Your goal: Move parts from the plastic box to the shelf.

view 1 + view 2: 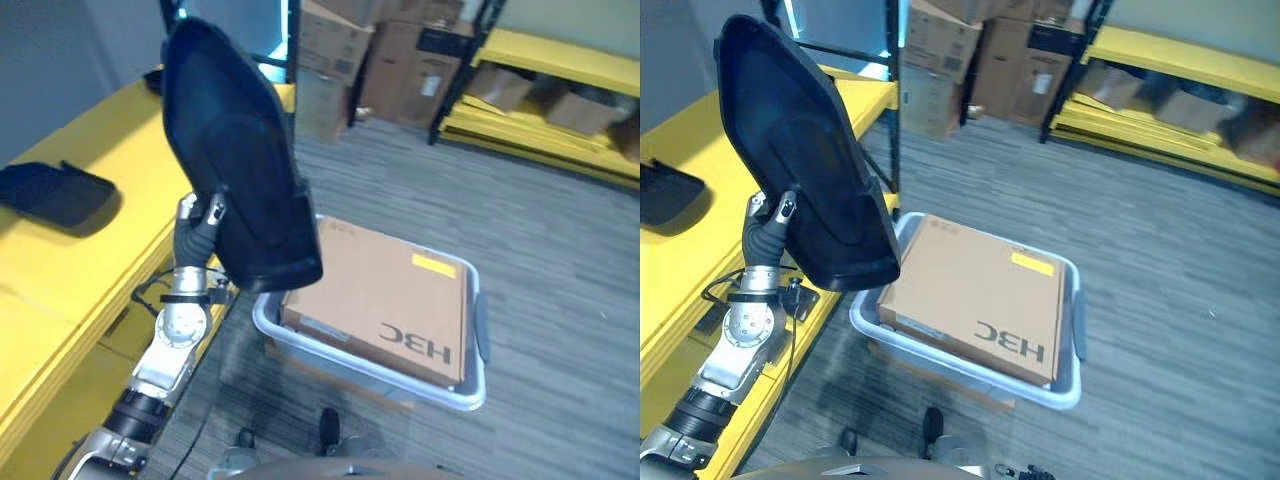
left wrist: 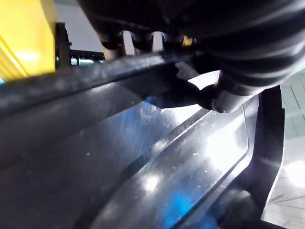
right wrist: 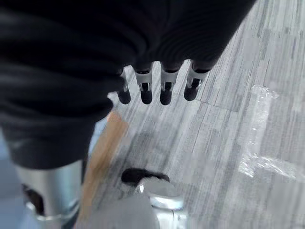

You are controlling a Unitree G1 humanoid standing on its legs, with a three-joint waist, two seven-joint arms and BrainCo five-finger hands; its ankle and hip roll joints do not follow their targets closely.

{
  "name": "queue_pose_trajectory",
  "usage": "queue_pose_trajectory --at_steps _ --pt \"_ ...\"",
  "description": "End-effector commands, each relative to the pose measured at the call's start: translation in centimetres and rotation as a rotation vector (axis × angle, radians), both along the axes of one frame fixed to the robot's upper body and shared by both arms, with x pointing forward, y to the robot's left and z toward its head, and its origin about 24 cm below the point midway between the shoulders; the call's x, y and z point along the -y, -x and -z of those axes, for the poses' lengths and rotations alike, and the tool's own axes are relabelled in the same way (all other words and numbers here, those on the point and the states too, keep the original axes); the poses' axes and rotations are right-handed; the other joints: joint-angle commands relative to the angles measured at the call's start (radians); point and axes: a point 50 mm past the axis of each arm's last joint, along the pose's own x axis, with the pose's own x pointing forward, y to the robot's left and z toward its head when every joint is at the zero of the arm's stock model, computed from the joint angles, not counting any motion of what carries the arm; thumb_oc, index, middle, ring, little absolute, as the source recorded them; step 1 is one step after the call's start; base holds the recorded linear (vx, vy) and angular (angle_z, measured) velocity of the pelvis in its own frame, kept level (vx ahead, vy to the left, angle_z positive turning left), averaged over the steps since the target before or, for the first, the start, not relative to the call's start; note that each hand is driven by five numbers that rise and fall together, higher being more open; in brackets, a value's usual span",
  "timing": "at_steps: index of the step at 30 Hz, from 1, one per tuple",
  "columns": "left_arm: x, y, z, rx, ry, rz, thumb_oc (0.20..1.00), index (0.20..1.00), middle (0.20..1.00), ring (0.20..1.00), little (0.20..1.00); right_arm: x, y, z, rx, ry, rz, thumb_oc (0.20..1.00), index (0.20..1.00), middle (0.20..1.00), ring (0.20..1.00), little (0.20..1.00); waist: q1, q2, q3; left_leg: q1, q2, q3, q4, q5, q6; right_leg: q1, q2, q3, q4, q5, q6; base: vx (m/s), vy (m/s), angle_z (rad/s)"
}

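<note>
A large black moulded plastic part (image 1: 240, 150) is held up in the air, tilted, between the yellow shelf (image 1: 70, 270) on the left and the grey plastic box (image 1: 400, 385) on the floor. My left hand (image 1: 200, 222) is shut on the part's lower edge; in the left wrist view its fingers (image 2: 126, 43) curl over the glossy black part (image 2: 143, 167). A flat brown cardboard carton (image 1: 385, 290) lies in the plastic box. A second black part (image 1: 50, 192) rests on the shelf top. My right hand (image 3: 152, 86) hangs over the floor, fingers relaxed and holding nothing.
Stacked cardboard boxes (image 1: 400, 60) stand at the back. Another yellow rack (image 1: 560, 60) with boxes runs along the back right. Grey carpet floor (image 1: 560, 250) lies open to the right of the plastic box.
</note>
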Motion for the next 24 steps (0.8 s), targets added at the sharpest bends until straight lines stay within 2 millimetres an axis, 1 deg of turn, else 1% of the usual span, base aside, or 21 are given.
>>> queue_pose_trajectory --at_steps 1,3,4,5,6,7,8,9,11,12,13,14,15,17,19,20,21,23,24 --pt "-0.8 0.0 -5.0 0.199 0.056 0.023 0.200 0.200 0.200 0.200 0.200 -1.0 0.8 0.3 -0.162 -0.114 -0.124 1.000 1.000 1.000 1.000 1.000 0.029 0.009 0.039 -0.102 -0.005 0.079 0.030 0.040 0.005 0.060 -0.027 0.111 0.087 -0.141 0.017 -0.09 -0.257 0.88" --pt "-0.9 -0.1 -4.7 0.172 0.070 0.026 0.200 0.200 0.200 0.200 0.200 -0.7 0.7 0.3 -0.177 -0.097 -0.131 1.000 1.000 1.000 1.000 1.000 0.052 0.018 0.062 -0.150 -0.004 0.124 0.091 0.042 -0.015 0.082 -0.031 0.059 0.081 -0.146 0.019 -0.10 -0.157 0.60" --pt "-1.0 -0.1 -4.6 0.165 0.070 0.027 0.200 0.200 0.200 0.200 0.200 -0.5 0.3 0.2 -0.169 -0.085 -0.121 1.000 1.000 1.000 1.000 1.000 0.060 0.018 0.068 -0.164 -0.005 0.150 0.127 0.034 -0.017 0.082 -0.038 0.032 0.076 -0.142 0.020 -0.13 -0.083 0.93" --pt "-1.0 0.0 -4.6 0.164 0.068 0.027 0.200 0.200 0.200 0.200 0.200 -0.4 0.2 0.2 -0.167 -0.081 -0.117 1.000 1.000 1.000 1.000 1.000 0.060 0.018 0.069 -0.170 -0.006 0.153 0.141 0.028 -0.017 0.083 -0.040 0.024 0.074 -0.141 0.021 -0.14 -0.072 1.30" --pt "-1.1 0.1 -4.4 0.158 0.065 0.027 0.200 0.200 0.200 0.200 0.200 -0.1 -0.5 0.0 -0.148 -0.062 -0.091 1.000 1.000 1.000 1.000 1.000 0.067 0.014 0.072 -0.179 -0.014 0.173 0.185 0.004 -0.011 0.080 -0.051 0.004 0.065 -0.132 0.020 -0.21 -0.027 1.33" --pt "-1.4 0.6 -4.0 0.152 0.059 0.011 0.200 0.200 0.200 0.200 0.200 0.4 -2.2 -0.3 -0.098 -0.023 -0.036 1.000 1.000 1.000 1.000 1.000 0.073 0.000 0.066 -0.176 -0.051 0.200 0.263 -0.069 0.028 0.061 -0.075 -0.012 0.059 -0.112 0.019 -0.32 0.041 1.10" --pt "-2.0 1.0 -3.6 0.128 0.082 0.023 0.200 0.200 0.200 0.200 0.200 0.9 -3.5 -0.7 -0.045 0.007 0.013 1.000 1.000 1.000 1.000 1.000 0.058 -0.014 0.054 -0.138 -0.079 0.259 0.319 -0.129 0.073 0.027 -0.093 -0.035 0.064 -0.087 0.021 -0.31 0.137 0.98" --pt "-2.2 0.9 -3.4 0.108 0.095 0.018 0.200 0.200 0.200 0.200 0.200 1.0 -3.5 -0.7 -0.051 0.012 -0.001 1.000 1.000 1.000 1.000 1.000 0.043 -0.012 0.042 -0.111 -0.077 0.285 0.320 -0.140 0.075 0.013 -0.096 -0.056 0.066 -0.082 0.022 -0.21 0.154 1.02" --pt "-2.2 0.7 -3.3 0.098 0.114 0.031 0.200 0.200 0.200 0.200 0.200 1.1 -3.2 -0.7 -0.071 0.009 -0.050 1.000 1.000 1.000 1.000 1.000 0.027 -0.007 0.028 -0.085 -0.070 0.314 0.316 -0.143 0.069 0.002 -0.099 -0.081 0.060 -0.080 0.019 -0.09 0.115 1.04" --pt "-2.1 0.7 -3.3 0.097 0.116 0.033 0.200 0.200 0.200 0.200 0.200 1.2 -3.2 -0.7 -0.074 0.009 -0.055 1.000 1.000 1.000 1.000 1.000 0.024 -0.005 0.025 -0.081 -0.069 0.317 0.314 -0.144 0.067 0.001 -0.099 -0.087 0.059 -0.080 0.019 -0.10 0.147 1.05" --pt "-1.8 0.5 -3.2 0.090 0.121 0.052 0.200 0.200 0.200 0.200 0.200 1.1 -2.9 -0.6 -0.090 -0.002 -0.081 1.000 1.000 1.000 1.000 1.000 0.016 0.001 0.011 -0.055 -0.069 0.340 0.289 -0.152 0.057 -0.009 -0.105 -0.117 0.051 -0.074 0.023 -0.12 0.187 1.32" --pt "-1.5 0.5 -3.1 0.087 0.125 0.069 0.200 0.200 0.200 0.200 0.200 0.9 -2.8 -0.6 -0.094 -0.012 -0.085 1.000 1.000 1.000 1.000 1.000 0.011 0.007 0.001 -0.031 -0.076 0.358 0.251 -0.168 0.055 -0.021 -0.113 -0.141 0.044 -0.063 0.031 -0.14 0.229 1.34" --pt "-1.3 0.6 -3.0 0.086 0.123 0.086 0.200 0.200 0.200 0.200 0.200 0.9 -2.9 -0.6 -0.092 -0.015 -0.074 1.000 1.000 1.000 1.000 1.000 0.008 0.011 -0.004 -0.014 -0.083 0.369 0.217 -0.178 0.055 -0.030 -0.118 -0.153 0.041 -0.055 0.038 -0.12 0.219 1.23" --pt "-0.9 0.7 -2.9 0.080 0.116 0.113 0.200 0.200 0.200 0.200 0.200 0.8 -3.2 -0.6 -0.081 -0.013 -0.057 1.000 1.000 1.000 1.000 1.000 0.006 0.024 -0.010 0.009 -0.091 0.388 0.142 -0.174 0.056 -0.051 -0.127 -0.169 0.046 -0.040 0.055 -0.10 0.202 0.56" --pt "-0.6 0.9 -2.7 0.072 0.097 0.127 0.200 0.200 0.200 0.200 0.200 0.7 -3.9 -0.7 -0.052 -0.003 -0.073 1.000 1.000 1.000 1.000 1.000 0.011 0.032 -0.012 0.016 -0.097 0.390 0.096 -0.156 0.062 -0.061 -0.131 -0.175 0.052 -0.033 0.065 -0.13 0.267 0.48" --pt "-0.3 1.0 -2.6 0.073 0.037 0.137 0.200 0.200 0.200 0.200 0.200 0.2 -5.3 -0.9 0.044 0.032 -0.044 1.000 1.000 1.000 1.000 1.000 0.021 0.042 -0.003 0.009 -0.114 0.361 0.068 -0.140 0.079 -0.090 -0.152 -0.164 0.086 -0.020 0.088 -0.16 0.312 0.56" --pt "-0.3 1.1 -2.6 0.076 0.035 0.141 0.200 0.200 0.200 0.200 0.200 0.1 -6.0 -1.0 0.104 0.053 -0.014 1.000 1.000 1.000 1.000 1.000 0.024 0.045 0.001 0.007 -0.118 0.352 0.066 -0.139 0.089 -0.101 -0.164 -0.155 0.102 -0.018 0.096 -0.15 0.292 0.43" --pt "-0.4 1.2 -2.8 0.084 0.010 0.131 0.200 0.200 0.200 0.200 0.200 0.2 -7.2 -1.4 0.172 0.124 0.044 1.000 1.000 1.000 1.000 1.000 0.019 0.051 0.007 0.001 -0.130 0.327 0.068 -0.142 0.109 -0.121 -0.179 -0.118 0.132 -0.018 0.105 -0.09 0.192 0.19" --pt "-0.3 1.2 -2.8 0.085 0.006 0.127 0.200 0.200 0.200 0.200 0.200 0.3 -7.4 -1.5 0.179 0.160 0.045 1.000 1.000 1.000 1.000 1.000 0.014 0.053 0.009 0.000 -0.133 0.318 0.068 -0.143 0.116 -0.126 -0.178 -0.098 0.140 -0.021 0.106 -0.05 0.203 0.11"
